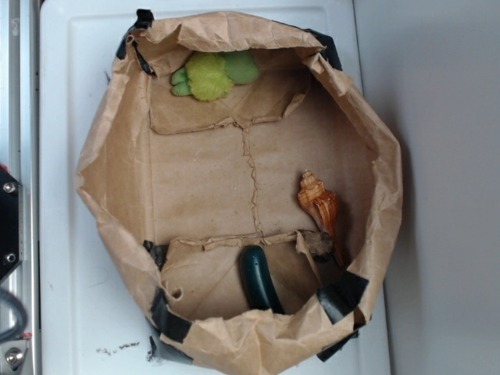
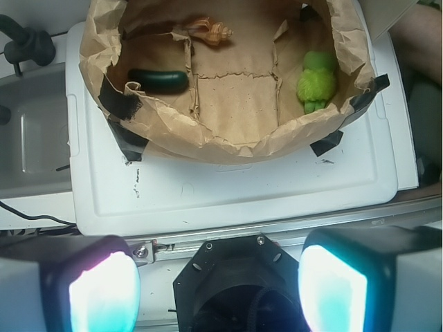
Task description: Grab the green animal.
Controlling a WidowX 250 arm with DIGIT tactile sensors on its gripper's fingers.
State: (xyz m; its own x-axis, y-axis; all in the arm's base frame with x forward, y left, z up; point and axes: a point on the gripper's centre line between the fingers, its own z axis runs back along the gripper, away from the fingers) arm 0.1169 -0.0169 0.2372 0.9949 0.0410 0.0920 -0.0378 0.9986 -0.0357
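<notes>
Wrist view: claw (image 2: pixel 218 287) open, fuzzy green animal (image 2: pixel 317 81) in crumpled paper bag (image 2: pixel 228 142)

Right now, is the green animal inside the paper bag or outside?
Inside. The green animal lies on the paper bag's floor, against one wall.

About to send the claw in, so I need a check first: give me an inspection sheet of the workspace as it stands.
Surface: white plastic lid under a crumpled brown paper bag tray.
Job's thing: fuzzy lime-green plush animal lying in the tray's corner, untouched.
Clutter: orange-brown spiral seashell; dark green glossy cucumber-like object.
Claw: open, outside the tray, holding nothing.
Cables: black cable at wrist view's left edge.
Surroundings: grey wall.
</notes>
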